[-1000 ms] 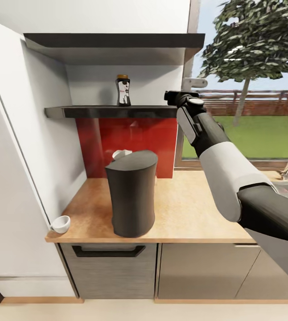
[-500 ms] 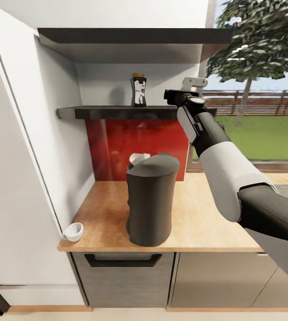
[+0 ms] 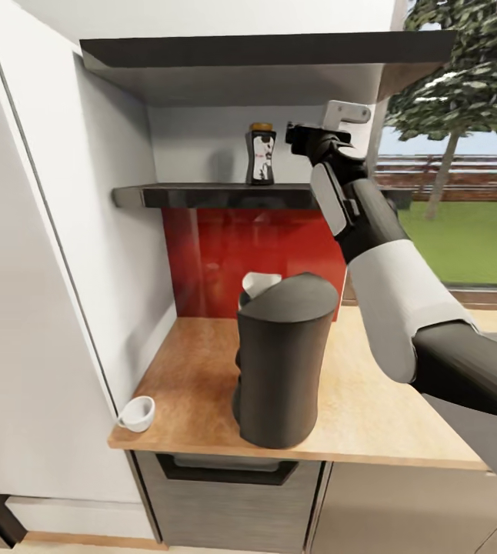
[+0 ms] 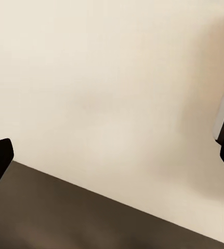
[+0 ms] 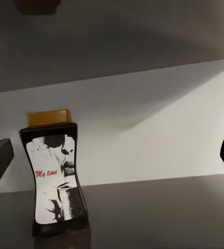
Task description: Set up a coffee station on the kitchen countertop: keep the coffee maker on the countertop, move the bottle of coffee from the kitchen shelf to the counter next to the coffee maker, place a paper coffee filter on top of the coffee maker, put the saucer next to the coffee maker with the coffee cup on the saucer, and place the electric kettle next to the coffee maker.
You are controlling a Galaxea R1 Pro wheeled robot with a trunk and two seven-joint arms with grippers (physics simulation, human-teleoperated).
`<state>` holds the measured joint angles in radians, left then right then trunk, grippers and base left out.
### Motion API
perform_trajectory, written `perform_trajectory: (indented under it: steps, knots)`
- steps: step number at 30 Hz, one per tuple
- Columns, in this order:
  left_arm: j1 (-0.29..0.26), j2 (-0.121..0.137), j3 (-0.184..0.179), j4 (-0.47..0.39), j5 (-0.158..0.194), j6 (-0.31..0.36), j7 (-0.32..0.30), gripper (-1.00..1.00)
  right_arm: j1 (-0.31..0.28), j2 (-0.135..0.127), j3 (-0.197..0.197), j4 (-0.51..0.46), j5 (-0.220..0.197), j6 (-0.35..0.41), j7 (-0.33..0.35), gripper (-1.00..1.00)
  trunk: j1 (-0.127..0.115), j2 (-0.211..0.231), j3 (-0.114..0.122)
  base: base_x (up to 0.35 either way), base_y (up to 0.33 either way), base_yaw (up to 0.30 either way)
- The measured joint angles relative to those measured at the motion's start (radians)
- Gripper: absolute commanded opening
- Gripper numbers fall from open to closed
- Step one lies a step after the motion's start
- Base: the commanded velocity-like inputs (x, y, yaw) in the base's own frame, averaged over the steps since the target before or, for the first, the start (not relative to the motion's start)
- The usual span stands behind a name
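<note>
The small dark bottle of coffee (image 3: 261, 154) with its brownish-gold cap and white label stands upright on the glossy black floating shelf (image 3: 218, 195), upper centre of the head frame. Just to its right, the right tool (image 3: 298, 138) hovers at bottle height, fingers apart, not touching. Below, the tall dark-grey coffee maker (image 3: 282, 362) stands on the beige wood-grain table (image 3: 371, 415), a small white cup (image 3: 136, 413) at its left corner. The left tool's (image 4: 112, 171) fingertips stand spread.

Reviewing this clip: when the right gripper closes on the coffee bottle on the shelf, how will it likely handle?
The bottle of coffee looks rigid, so it probably won't deform. Its pinched waist may help the right gripper seat there. It stands tall on a narrow base on the glossy kitchen shelf, so a sideways nudge could tip or slide it.
</note>
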<state>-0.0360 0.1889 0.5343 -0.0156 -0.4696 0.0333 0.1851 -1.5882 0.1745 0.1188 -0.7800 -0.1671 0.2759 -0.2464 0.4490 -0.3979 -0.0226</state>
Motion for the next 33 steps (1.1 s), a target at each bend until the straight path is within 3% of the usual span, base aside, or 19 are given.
perform_trajectory:
  steps: [21, 27, 33]
  knots:
    - [0.0, -0.002, 0.0, 0.001, 0.0, 0.0, 0.0, 1.0, 0.001, 0.0, 0.001, -0.001, 0.003, 0.008, 0.002, 1.0, 0.0, 0.0, 0.0, 0.082, 0.0, 0.037]
    - [0.0, -0.002, 0.0, 0.001, 0.0, 0.0, 0.0, 1.0, 0.002, 0.0, 0.057, 0.035, 0.003, 0.125, 0.005, 1.0, 0.0, 0.0, 0.0, 0.0, 0.0, 0.0]
    - [0.0, -0.002, 0.0, 0.001, 0.0, 0.0, 0.0, 1.0, 0.002, 0.0, 0.067, 0.033, 0.002, 0.163, 0.004, 1.0, 0.0, 0.0, 0.0, 0.0, 0.0, 0.0]
